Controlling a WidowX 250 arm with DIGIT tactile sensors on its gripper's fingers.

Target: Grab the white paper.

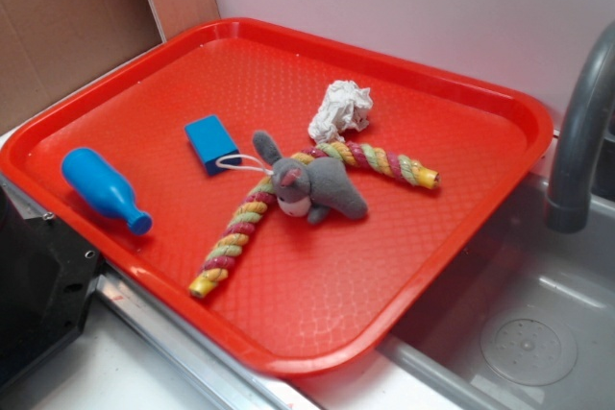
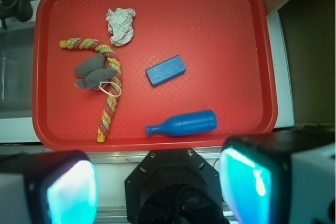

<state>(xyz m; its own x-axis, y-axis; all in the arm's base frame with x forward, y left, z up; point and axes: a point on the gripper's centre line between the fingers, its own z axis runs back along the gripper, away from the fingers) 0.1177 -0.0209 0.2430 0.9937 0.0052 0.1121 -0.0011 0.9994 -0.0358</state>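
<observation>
On red tray (image 1: 500,108), unlabelled white paper (image 1: 339,109) lies.

We see our gripper (image 2: 157,187) along the bottom of the wrist frame: two broad fingers (image 2: 68,187) with glossy cyan-lit inner faces, dark rims and pale grey outer blocks. Between them, at bottom centre, sits a black octagonal housing (image 2: 170,182) with small silver screws near its top edge and dark ribbed parts beneath.
</observation>
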